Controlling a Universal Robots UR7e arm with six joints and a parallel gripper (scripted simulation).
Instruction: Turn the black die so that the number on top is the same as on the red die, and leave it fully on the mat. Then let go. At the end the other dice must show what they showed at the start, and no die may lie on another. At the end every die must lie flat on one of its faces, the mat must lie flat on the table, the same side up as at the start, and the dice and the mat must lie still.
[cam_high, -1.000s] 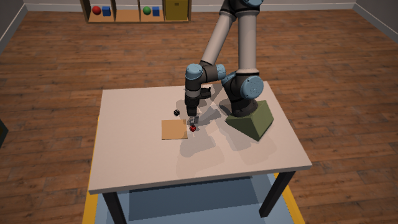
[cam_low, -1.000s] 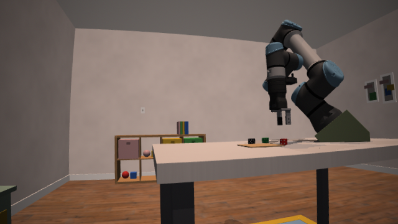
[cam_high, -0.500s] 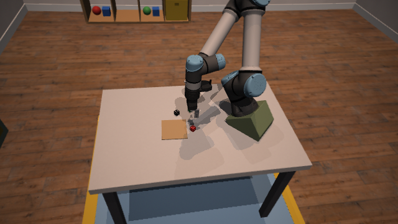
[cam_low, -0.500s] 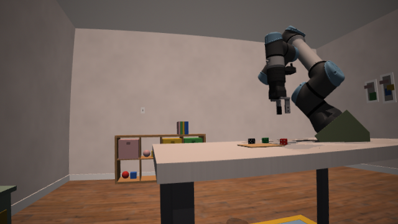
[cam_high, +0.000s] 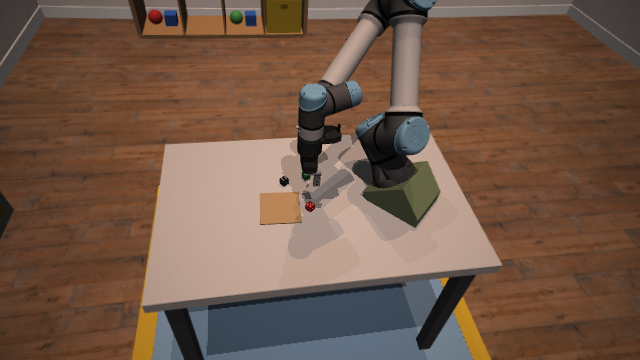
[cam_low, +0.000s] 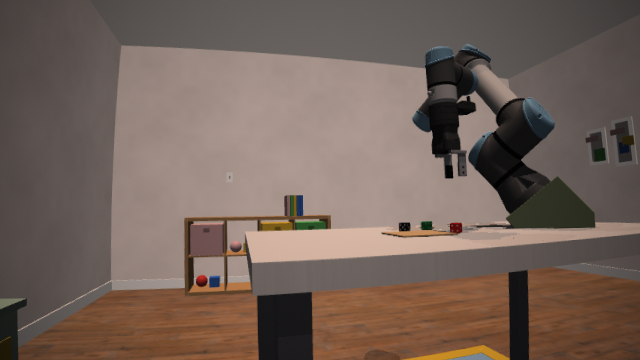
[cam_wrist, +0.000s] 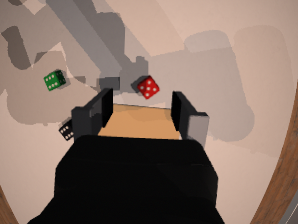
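The jaws stand spread to their full width with nothing between them, hanging high above the desk and pointing straight down, as the exterior view shows. One finger looks dark and the other grey from that side. In the wrist view the two fingers frame a strip of the tan mat, so the jaws are over the mat's edge region rather than over any die.

Just beyond the jaws in the wrist view lies the red die, flat on the bare desk just beside the middle of the mat's edge, not on it. Its top face can be counted at this size.

Off to one side of the jaws, partly hidden behind one finger in the wrist view, is the black die. In the top view the black die lies on the desk a little way off the mat, apart from its far edge. Its white pips are visible but too small to read.

Farther out on the same side sits the green die, also on the desk and apart from the other two.

The arm's olive wedge base stands well apart from the dice.
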